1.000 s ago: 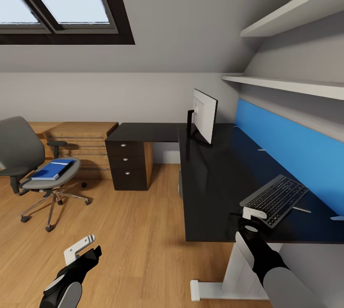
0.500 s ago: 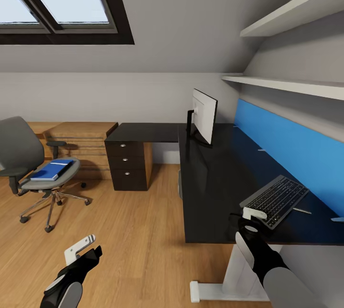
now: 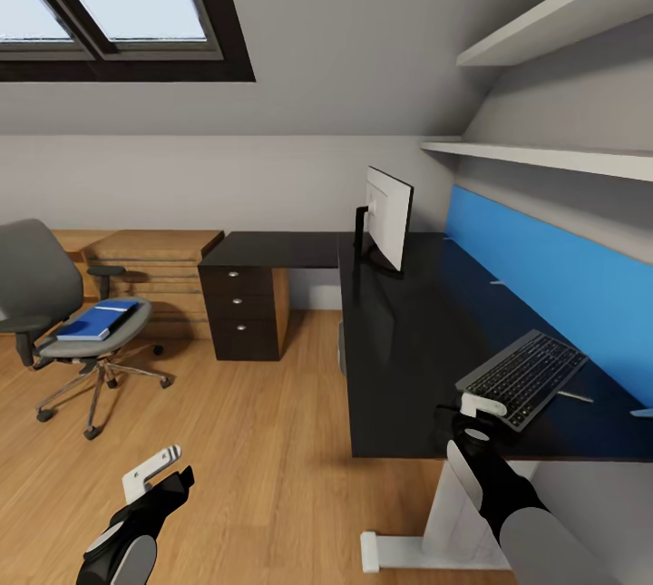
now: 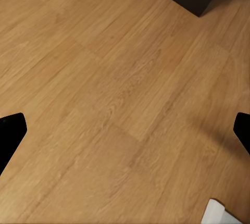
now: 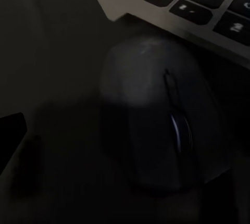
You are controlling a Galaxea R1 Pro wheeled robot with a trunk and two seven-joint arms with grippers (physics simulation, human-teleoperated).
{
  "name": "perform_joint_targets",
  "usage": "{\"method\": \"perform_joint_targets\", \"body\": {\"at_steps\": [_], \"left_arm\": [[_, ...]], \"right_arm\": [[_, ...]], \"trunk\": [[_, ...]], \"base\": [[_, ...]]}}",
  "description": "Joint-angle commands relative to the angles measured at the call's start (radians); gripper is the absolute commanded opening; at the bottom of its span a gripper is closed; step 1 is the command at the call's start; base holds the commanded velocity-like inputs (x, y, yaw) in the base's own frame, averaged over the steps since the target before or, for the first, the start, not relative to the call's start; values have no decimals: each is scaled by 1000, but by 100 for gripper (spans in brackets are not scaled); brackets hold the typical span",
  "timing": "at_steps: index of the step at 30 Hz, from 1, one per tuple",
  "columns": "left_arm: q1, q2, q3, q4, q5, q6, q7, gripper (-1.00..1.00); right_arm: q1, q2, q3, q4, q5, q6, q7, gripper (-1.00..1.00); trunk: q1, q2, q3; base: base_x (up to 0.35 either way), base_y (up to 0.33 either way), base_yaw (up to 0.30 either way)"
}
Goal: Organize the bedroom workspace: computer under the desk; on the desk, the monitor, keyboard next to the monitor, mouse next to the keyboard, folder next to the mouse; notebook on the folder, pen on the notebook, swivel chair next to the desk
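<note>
My right fingers [image 3: 472, 415] at the surface's front edge, over the mouse [image 5: 161, 130].
Mouse lies on the surface [image 3: 408, 340], touching the keyboard's [image 3: 524, 376] near corner; my right grip state I cannot tell. My left fingers [image 3: 168, 474] spread wide over bare floor [image 4: 120, 94]. Monitor [image 3: 388, 219] stands further back. Folder [image 3: 95, 322] rests on the chair [image 3: 54, 313], well apart, open floor between.
</note>
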Motion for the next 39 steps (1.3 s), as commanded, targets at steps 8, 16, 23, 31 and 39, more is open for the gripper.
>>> {"method": "perform_joint_targets", "body": {"at_steps": [8, 16, 23, 31, 39], "left_arm": [[-1, 1, -2, -1, 8, 2, 9, 100], [-1, 1, -2, -1, 8, 2, 9, 100], [-1, 1, -2, -1, 8, 2, 9, 100], [-1, 2, -1, 0, 8, 2, 9, 100], [-1, 2, -2, 1, 7, 3, 8, 100]], "right_arm": [[0, 0, 1, -2, -4, 7, -4, 100], [0, 0, 1, -3, -4, 8, -4, 100], [0, 0, 1, -3, -4, 8, -4, 100], [0, 0, 1, -4, -4, 7, -4, 100], [0, -2, 1, -4, -4, 7, -4, 100]], "trunk": [[4, -8, -4], [15, -29, -14], [15, -29, -14], [15, -29, -14], [15, -29, -14]], "base": [[0, 0, 0], [0, 0, 0], [0, 0, 0], [0, 0, 0], [66, 0, 0]]}}
